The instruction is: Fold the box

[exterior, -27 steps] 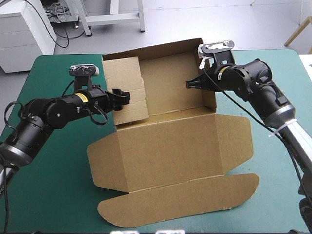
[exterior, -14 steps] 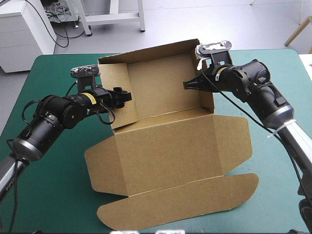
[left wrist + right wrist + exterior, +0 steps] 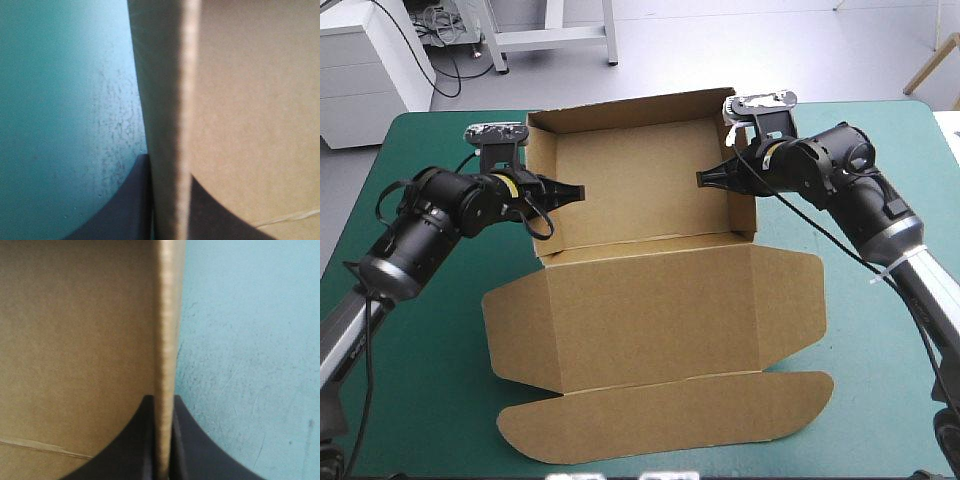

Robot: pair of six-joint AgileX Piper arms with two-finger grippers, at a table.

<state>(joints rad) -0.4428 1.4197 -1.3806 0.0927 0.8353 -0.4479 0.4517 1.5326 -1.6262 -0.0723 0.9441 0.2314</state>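
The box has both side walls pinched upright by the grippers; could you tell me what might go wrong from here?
1. The left gripper and right gripper each pinch only the edge of a side wall; a wall may slip free and flop down.
2. Nothing pins the flat lid to the teal-green cover, so uneven pulls could skew or slide the box.
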